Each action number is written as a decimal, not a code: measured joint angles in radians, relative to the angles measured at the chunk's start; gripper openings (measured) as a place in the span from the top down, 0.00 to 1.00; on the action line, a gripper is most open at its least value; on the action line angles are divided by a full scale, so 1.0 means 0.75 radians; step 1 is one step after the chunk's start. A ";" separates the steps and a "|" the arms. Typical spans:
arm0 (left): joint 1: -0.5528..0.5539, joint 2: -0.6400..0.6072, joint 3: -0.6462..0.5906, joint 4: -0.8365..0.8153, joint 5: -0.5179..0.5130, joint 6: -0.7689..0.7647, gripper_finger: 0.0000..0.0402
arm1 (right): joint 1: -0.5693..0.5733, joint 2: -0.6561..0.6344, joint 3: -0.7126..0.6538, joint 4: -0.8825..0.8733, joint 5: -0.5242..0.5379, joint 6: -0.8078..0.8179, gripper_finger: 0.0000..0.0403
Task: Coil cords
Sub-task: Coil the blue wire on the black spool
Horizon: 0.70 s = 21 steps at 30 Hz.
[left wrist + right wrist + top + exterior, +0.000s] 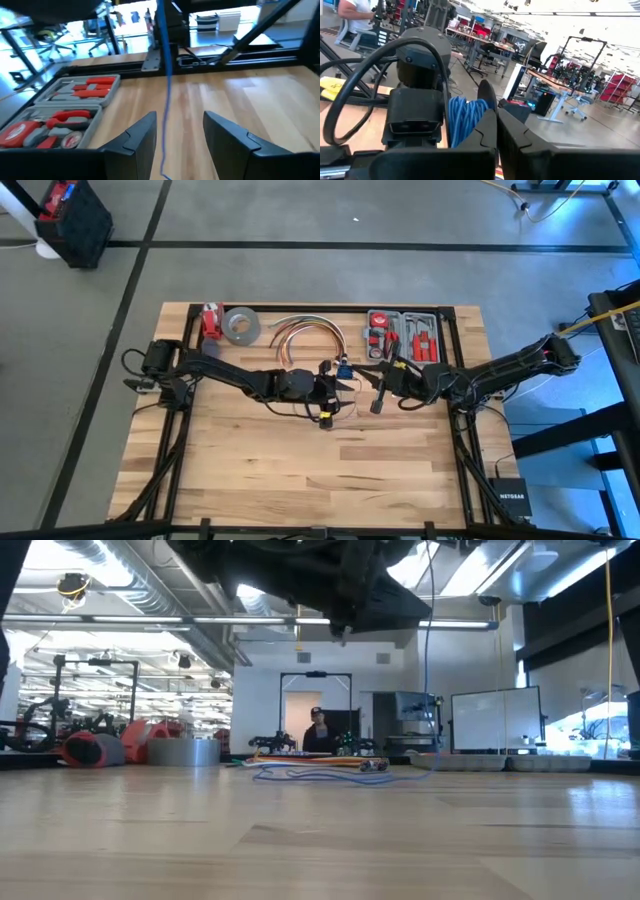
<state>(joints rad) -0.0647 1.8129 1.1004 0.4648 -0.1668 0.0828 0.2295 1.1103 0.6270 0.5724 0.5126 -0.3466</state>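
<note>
The cords (465,117) are wound in blue loops on a spool near the left gripper (330,390), above mid-surface; one strand hangs between its part-open jaws. The right gripper (378,402), jaws shut, sits just beside. The strand hangs from the spool; next the left gripper likely closes on it.

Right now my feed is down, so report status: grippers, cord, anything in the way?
Left gripper open, blue cord hanging between its fingers. Right gripper shut beside blue coils. Tool case close behind.

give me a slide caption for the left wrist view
Open left gripper straddling a hanging blue cord, tool case beside it.
</note>
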 joint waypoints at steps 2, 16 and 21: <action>0.009 0.020 0.000 0.027 -0.016 -0.001 0.62 | 0.000 0.000 0.000 -0.001 0.001 -0.001 1.00; 0.033 0.069 0.002 -0.044 -0.032 0.023 0.62 | 0.000 0.004 0.003 -0.010 0.020 0.007 1.00; 0.026 0.068 0.003 -0.015 -0.016 0.008 0.62 | 0.000 0.004 0.003 -0.011 0.020 0.004 1.00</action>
<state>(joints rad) -0.0453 1.8638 1.1023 0.4535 -0.1785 0.0890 0.2295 1.1133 0.6289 0.5640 0.5276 -0.3435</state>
